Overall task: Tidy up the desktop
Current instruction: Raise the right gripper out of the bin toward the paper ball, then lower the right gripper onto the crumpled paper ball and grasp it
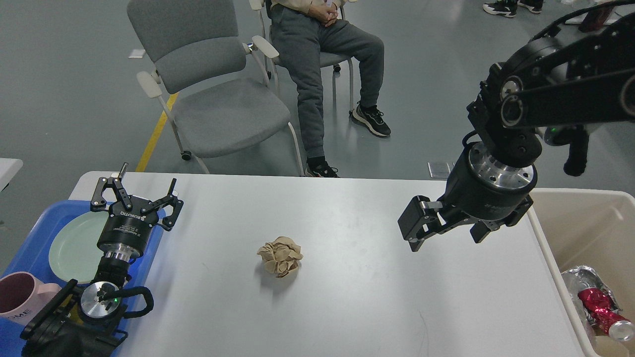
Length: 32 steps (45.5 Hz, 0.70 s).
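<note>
The white desktop (347, 302) fills the lower half of the head view. A crumpled beige paper ball (280, 256) lies alone near its middle. My left gripper (148, 176) stands open and empty over the table's left edge, above the blue tray, well left of the ball. My right gripper (447, 237) hangs open above the right part of the desktop, fingers pointing down with nothing between them, to the right of the ball and apart from it.
A blue tray (30, 238) at the left holds a pale green plate (74, 245) and a pink mug (20, 297). A beige bin (590, 218) at the right contains foil and a red wrapper (600, 303). A grey chair (218, 104) and a seated person (322, 59) are beyond the far edge.
</note>
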### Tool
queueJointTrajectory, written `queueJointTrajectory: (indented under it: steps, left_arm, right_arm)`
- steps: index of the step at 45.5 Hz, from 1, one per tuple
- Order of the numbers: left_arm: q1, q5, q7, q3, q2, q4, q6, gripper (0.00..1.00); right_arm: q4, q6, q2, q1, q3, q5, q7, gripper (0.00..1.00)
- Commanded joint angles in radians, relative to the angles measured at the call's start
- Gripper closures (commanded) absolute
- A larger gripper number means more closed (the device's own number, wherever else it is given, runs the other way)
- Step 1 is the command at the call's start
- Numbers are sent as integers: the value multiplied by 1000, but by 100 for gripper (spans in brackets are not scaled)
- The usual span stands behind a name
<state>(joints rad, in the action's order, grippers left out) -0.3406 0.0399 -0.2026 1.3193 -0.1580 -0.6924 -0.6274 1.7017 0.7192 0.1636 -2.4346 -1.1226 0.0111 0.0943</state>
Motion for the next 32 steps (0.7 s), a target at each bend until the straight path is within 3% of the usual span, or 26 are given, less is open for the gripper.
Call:
queueJointTrajectory:
  steps: [1, 13, 32]
  left_arm:
    - [0, 0, 0, 0, 0, -1, 0, 3]
    - [0, 0, 0, 0, 0, -1, 0, 3]
    - [-2, 0, 0, 0, 0, -1, 0, 3]
  right_arm:
    - [-10, -95, -10, 51, 12, 3, -1, 0]
    - [-135, -343, -19, 328, 190, -3, 1, 0]
    - [-623, -495, -263, 879, 382, -164, -7, 0]
